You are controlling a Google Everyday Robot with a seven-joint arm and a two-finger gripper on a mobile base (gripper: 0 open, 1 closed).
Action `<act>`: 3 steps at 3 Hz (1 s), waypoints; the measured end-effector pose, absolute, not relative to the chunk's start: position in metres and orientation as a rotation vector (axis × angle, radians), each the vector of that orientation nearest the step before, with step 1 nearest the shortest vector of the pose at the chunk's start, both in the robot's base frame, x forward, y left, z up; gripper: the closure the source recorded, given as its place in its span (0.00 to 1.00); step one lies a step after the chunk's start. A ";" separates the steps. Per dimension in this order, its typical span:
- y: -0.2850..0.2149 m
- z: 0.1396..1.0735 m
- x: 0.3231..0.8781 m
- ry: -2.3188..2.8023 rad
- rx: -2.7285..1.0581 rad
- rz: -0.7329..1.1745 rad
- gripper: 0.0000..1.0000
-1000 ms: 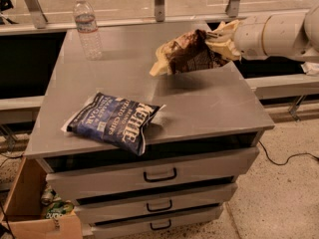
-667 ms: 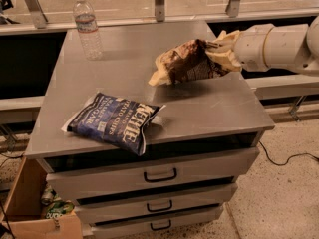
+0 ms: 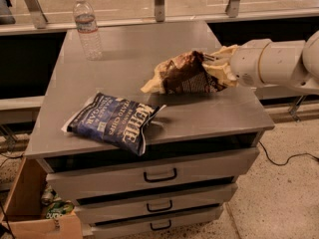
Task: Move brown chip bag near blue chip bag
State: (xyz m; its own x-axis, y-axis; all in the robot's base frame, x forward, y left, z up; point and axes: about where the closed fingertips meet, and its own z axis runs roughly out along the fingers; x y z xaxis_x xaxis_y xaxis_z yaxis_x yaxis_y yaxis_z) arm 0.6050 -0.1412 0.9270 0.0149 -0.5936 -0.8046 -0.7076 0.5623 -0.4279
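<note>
The brown chip bag [image 3: 183,75], dark brown in the middle with cream ends, hangs just above the right part of the grey cabinet top [image 3: 129,49]. My gripper [image 3: 218,68] comes in from the right on a white arm and is opening at the bag's right end. The blue chip bag [image 3: 113,122] with white "Kettle" lettering lies flat near the front left edge of the top, to the lower left of the brown bag, with a gap between them.
A clear water bottle [image 3: 87,28] stands at the back left of the top. Drawers [image 3: 159,175] are below the top. A cardboard box [image 3: 35,210] with items sits on the floor at the left. A railing runs behind the cabinet.
My gripper has carried the brown chip bag lower and toward the front left, closer to the blue chip bag. The blue bag and bottle have not moved.
</note>
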 end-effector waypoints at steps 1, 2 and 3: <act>-0.130 0.919 0.592 1.703 -1.083 0.168 0.59; -0.113 0.911 0.576 1.721 -1.094 0.229 0.35; -0.105 0.911 0.568 1.723 -1.094 0.262 0.04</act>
